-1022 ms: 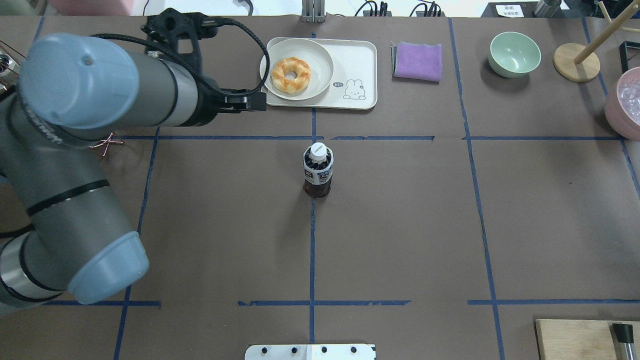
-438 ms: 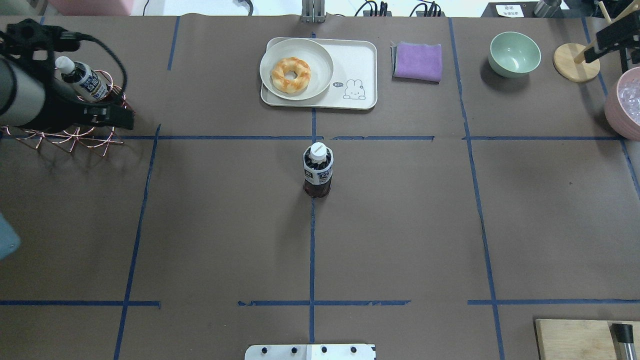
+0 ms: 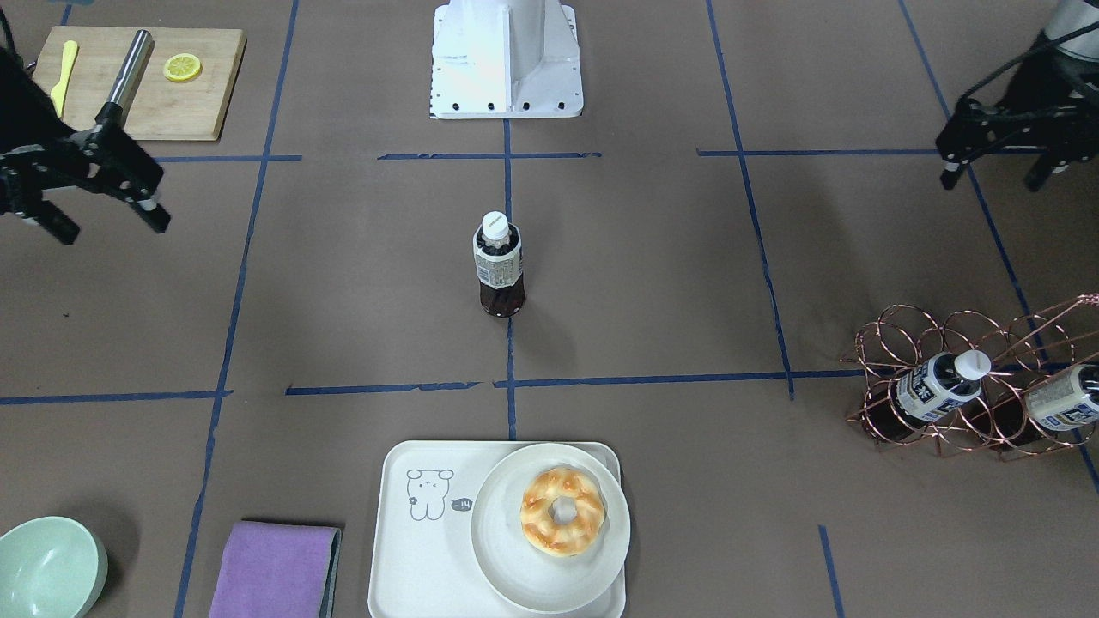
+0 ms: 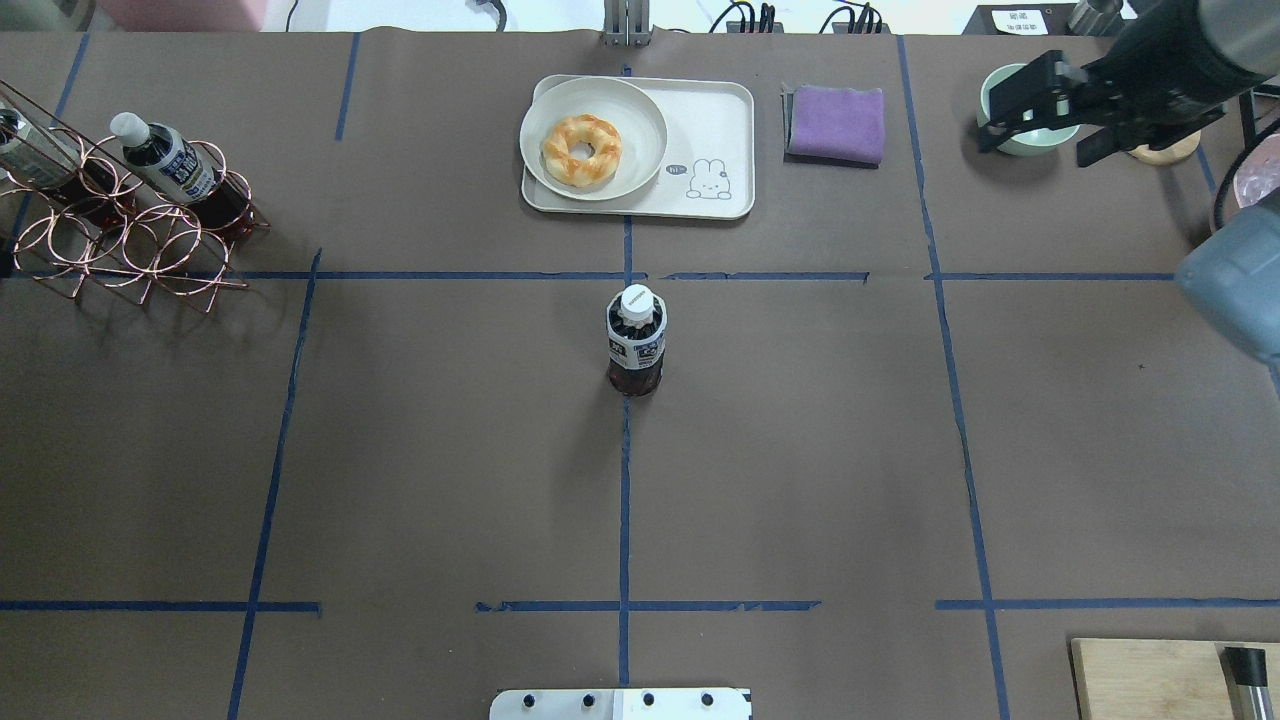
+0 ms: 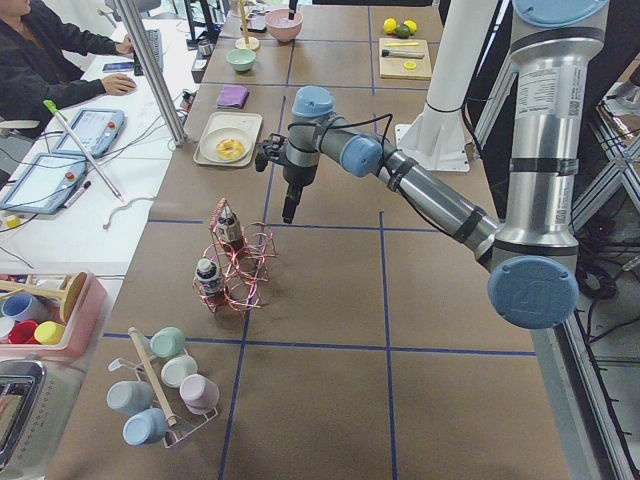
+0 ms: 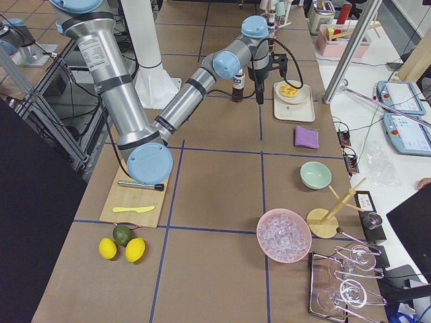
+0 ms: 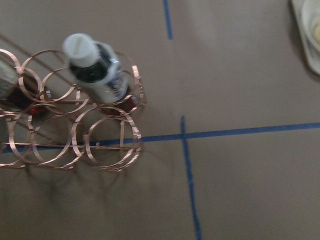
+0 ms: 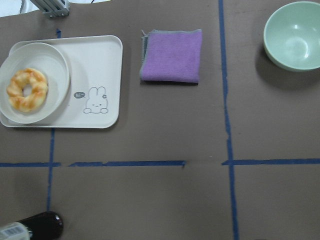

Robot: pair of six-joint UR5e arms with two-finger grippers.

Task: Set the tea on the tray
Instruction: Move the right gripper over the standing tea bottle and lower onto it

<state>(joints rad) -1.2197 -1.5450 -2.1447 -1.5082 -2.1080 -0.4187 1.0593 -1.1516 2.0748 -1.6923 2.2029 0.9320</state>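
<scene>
My right end effector (image 4: 1035,152) hangs open and empty near the green bowl (image 8: 292,35). My left end effector (image 3: 987,183), open too, hangs near the copper rack (image 4: 130,240) holding two bottles. The tea (image 4: 635,340) stands upright on the table (image 4: 420,450), well apart from both. A purple cloth (image 4: 836,122) lies between my right end effector and the tray (image 4: 715,130), whose far half carries a plate (image 4: 640,150) with a doughnut (image 4: 581,150).
</scene>
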